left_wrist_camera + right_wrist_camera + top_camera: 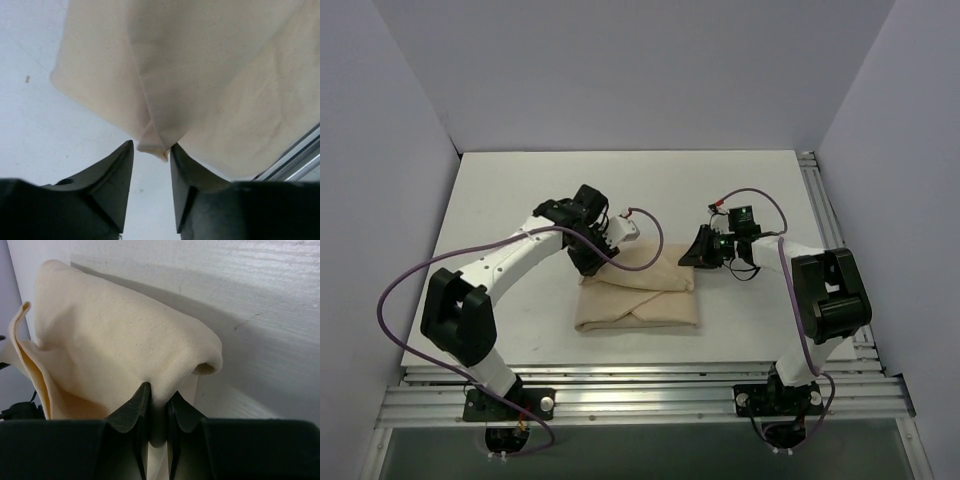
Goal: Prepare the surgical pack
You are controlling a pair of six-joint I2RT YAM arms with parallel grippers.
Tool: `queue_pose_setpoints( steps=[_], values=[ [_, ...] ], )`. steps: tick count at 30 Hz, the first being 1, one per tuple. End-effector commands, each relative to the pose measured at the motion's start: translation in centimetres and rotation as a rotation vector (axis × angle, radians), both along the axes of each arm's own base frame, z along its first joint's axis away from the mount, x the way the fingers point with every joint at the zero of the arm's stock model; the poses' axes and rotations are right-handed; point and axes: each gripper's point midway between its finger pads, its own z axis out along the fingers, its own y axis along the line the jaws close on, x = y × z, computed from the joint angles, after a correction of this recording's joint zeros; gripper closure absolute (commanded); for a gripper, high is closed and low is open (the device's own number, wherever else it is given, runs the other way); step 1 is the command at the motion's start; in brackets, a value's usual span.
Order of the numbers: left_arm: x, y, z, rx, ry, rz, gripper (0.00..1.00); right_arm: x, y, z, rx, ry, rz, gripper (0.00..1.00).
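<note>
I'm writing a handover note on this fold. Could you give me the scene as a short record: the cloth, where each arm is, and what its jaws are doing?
item: tan cloth bundle, folded, lying on the white table
contents: only cloth shows; nothing inside is visible
left gripper: at the bundle's far left corner, jaws parted, a cloth corner between their tips
right gripper: at the bundle's far right corner, jaws shut on a pinch of cloth
</note>
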Motion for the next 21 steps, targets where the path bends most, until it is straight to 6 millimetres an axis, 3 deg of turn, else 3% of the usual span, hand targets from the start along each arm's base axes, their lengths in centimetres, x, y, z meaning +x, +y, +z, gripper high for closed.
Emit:
queue_pose_setpoints(
  steps=[1,6,9,11,12,13,14,16,18,21],
  values=[
    [-0.1,-1.1,7.4,-0.120,-0.075,0.018,0.54,-0.7,-1.2,-2.1,-0.097,0.016,-0.026,1.00],
    [-0.7,-0.4,11.5,-0.170,-0.108,0.079,0.47,-0.2,-1.3,-1.8,-0.110,-0.032,-0.033,1.00],
    [2.7,1.5,12.1,-0.179,-0.190,0.300,0.46,-0.1,-1.4,-2.1,-0.134,-0.045,-0.029,1.00],
    [5.4,2.4,10.7,-0.160,-0.180,0.450,0.46,-0.2,-1.4,-2.4,-0.149,-0.047,-0.024,1.00],
    [6.6,3.8,9.9,-0.134,-0.170,0.527,0.45,-0.2,-1.4,-2.3,-0.151,-0.052,-0.025,1.00],
    [7.2,4.2,7.2,-0.085,-0.101,0.571,0.44,-0.2,-1.4,-2.4,-0.153,-0.052,-0.026,1.00],
    [7.6,4.3,6.0,-0.080,-0.062,0.622,0.43,-0.3,-1.2,-2.4,-0.158,-0.056,-0.024,1.00],
    [7.8,3.8,2.9,-0.081,0.030,0.641,0.42,0.0,-1.1,-2.0,-0.162,-0.075,-0.030,1.00],
    [6.8,3.0,0.6,-0.090,0.111,0.638,0.40,0.0,-0.9,-1.9,-0.158,-0.083,-0.036,1.00],
    [6.2,2.5,-1.0,-0.111,0.145,0.632,0.39,-0.1,-0.8,-2.0,-0.154,-0.085,-0.042,1.00]
  ],
)
